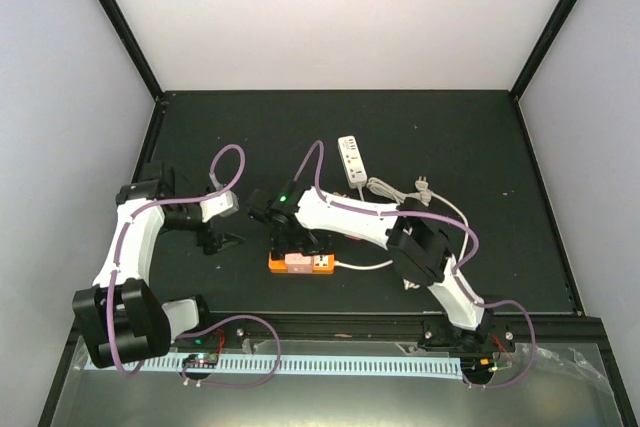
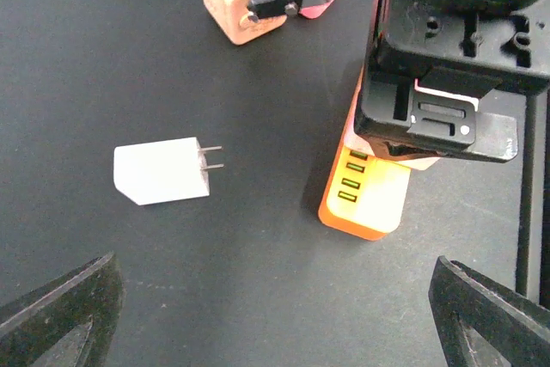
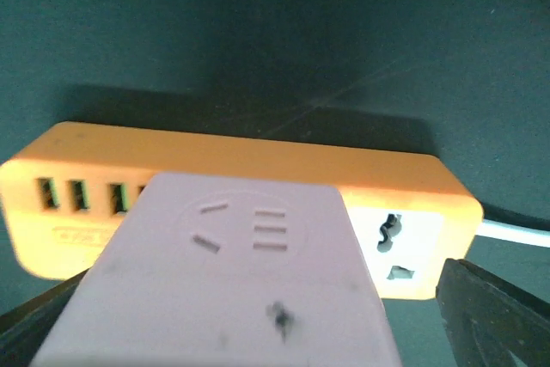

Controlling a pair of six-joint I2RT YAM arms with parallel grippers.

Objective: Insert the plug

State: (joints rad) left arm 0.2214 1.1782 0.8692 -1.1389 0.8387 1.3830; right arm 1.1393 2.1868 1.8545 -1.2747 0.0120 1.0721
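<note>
Shows, from the right wrist, a pink adapter plug standing on top of the orange power strip: matte, boxy, rounded at the edges, with slot holes moulded into its upper face. Fills the foreground between the fingers of the right gripper. Leaves a clear gap to the finger on the right of that view, so reads as released, jaws wide. Reveals also, on the strip's smooth plastic, a row of USB slots at one end and a white-faced universal socket at the other.

Adds, from the left wrist, detail missing from the right wrist: a white charger, blocky, with one chamfered corner and two bare metal prongs, lying flat on the black mat, apart from the strip. Frames it between the spread fingers of the left gripper — released, grasping nothing.

Gives, from the top, only the layout — plus a second, white power strip farther back on the mat.
</note>
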